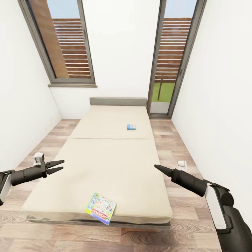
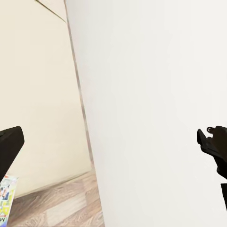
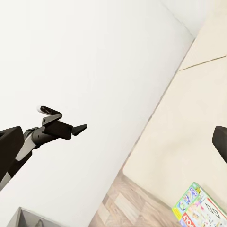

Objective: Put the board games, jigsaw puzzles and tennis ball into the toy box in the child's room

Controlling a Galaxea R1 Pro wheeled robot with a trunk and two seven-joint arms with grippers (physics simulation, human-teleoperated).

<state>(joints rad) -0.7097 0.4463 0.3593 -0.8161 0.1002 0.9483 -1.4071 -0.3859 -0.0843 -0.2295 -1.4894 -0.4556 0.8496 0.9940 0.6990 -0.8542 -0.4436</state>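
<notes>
One board game (image 1: 100, 208) lies flat at the near edge of the bed (image 1: 115, 164), between the two arms and nearer the robot than both. The left end effector (image 1: 56, 167) is released (fingers parted); whether the right end effector (image 1: 158, 168) is clenched, I cannot tell. A second board game (image 1: 131, 127) lies far up the bed.

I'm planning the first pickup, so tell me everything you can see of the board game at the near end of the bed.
The near board game is a flat, thin rectangular box with a busy, multicoloured printed lid showing green, yellow, red and white; it looks like cardboard. It lies face up and flat on the beige bed, turned at an angle, with one corner at or just over the foot edge. Nothing rests on it and no hand touches it. The right wrist view also shows it by the mattress edge.
</notes>
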